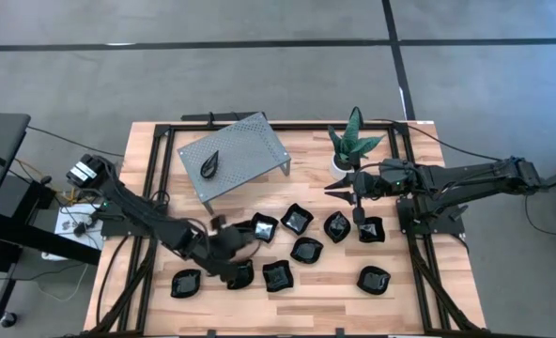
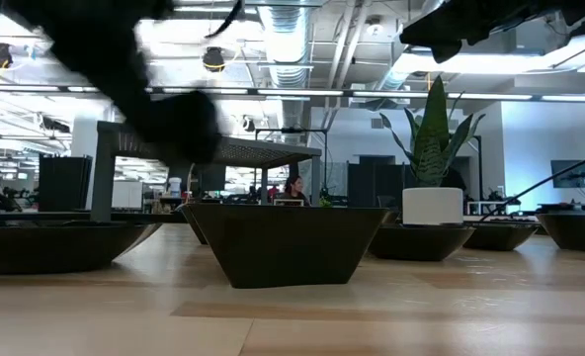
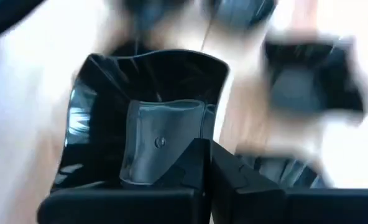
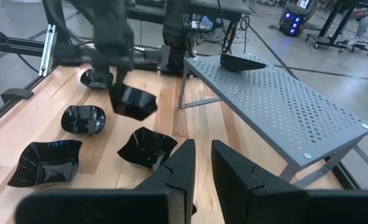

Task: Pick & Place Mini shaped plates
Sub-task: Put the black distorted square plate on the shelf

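My left gripper (image 1: 223, 252) is clamped on the rim of a square plate (image 3: 148, 106), held just above the wood (image 1: 325, 282) among the other plates (image 1: 296, 220). One leaf plate (image 1: 209, 165) lies on the stand (image 1: 250, 150). My right gripper (image 1: 339, 191) hangs beside the plant (image 1: 353, 141), its fingers nearly together, holding nothing.

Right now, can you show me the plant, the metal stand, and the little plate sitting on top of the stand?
Plant (image 1: 355, 137), high view, leaves.
Stand (image 1: 250, 150), high view, perforated top.
Plate on stand (image 1: 209, 164), high view, its middle.
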Controlling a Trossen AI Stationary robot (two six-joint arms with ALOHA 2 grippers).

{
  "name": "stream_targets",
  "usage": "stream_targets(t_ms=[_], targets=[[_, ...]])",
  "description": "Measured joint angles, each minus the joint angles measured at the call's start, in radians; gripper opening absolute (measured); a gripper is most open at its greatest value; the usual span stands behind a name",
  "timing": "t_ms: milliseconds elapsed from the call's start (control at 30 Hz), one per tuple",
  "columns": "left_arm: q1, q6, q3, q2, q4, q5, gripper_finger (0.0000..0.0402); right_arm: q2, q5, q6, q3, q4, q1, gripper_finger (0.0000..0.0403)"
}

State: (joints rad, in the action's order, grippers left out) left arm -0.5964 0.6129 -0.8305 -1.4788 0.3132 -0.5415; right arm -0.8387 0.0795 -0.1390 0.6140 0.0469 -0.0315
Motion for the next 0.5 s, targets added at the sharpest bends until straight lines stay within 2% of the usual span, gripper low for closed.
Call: stream_targets(t_ms=[233, 333, 500], targets=[[0.157, -0.384, -0.221, 0.008, -0.005, -0.199, 0.0005, 0.000, 0.000, 0.000, 0.000, -0.003, 0.000, 0.0048], [0.290, -0.386, -0.245, 0.021, -0.006, -0.200, 0.0005, 0.000, 0.000, 0.000, 0.000, -0.003, 0.000, 0.0048], [0.516, -0.345, -0.225, 0.018, 0.012, -0.090, 0.0006, 0.000, 0.000, 0.000, 0.000, -0.002, 0.000, 0.0048]])
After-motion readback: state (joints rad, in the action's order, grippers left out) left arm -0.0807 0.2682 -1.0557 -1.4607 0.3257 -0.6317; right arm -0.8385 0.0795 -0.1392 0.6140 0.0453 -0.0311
